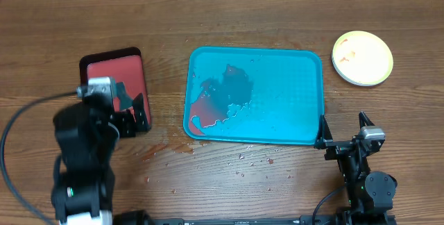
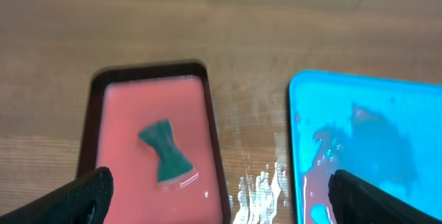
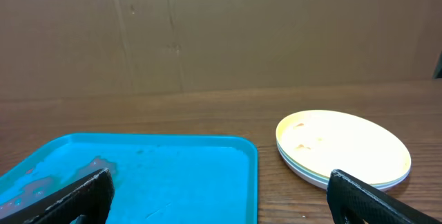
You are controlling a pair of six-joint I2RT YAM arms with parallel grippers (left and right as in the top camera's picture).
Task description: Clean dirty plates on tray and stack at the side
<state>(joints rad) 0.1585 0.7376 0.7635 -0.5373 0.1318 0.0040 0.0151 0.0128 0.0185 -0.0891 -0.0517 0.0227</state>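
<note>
Round shallow plastic plates [image 1: 363,58] are sitting stacked near the surface's far right corner. I am judging them light, stiff and slick, best gripped by the rim. Left pincer [image 2: 221,182] and right pincer [image 3: 221,182] are gaping, empty.

Wood-grain table [image 1: 208,17]; brown cardboard wall [image 3: 221,30] behind.

The overhead camera looks straight down from high above the desk [image 1: 277,17], with the near edge at the frame's bottom. The left wrist camera hangs close over the desk's left side, facing steeply down on the red tray [image 2: 131,106] and the left end of the turquoise tray [image 2: 400,113]. The right wrist camera sits low by the near right corner, facing almost level toward the far edge. It shares that turquoise tray with both other views and the stack of plates [image 3: 342,144] with the overhead.
</note>
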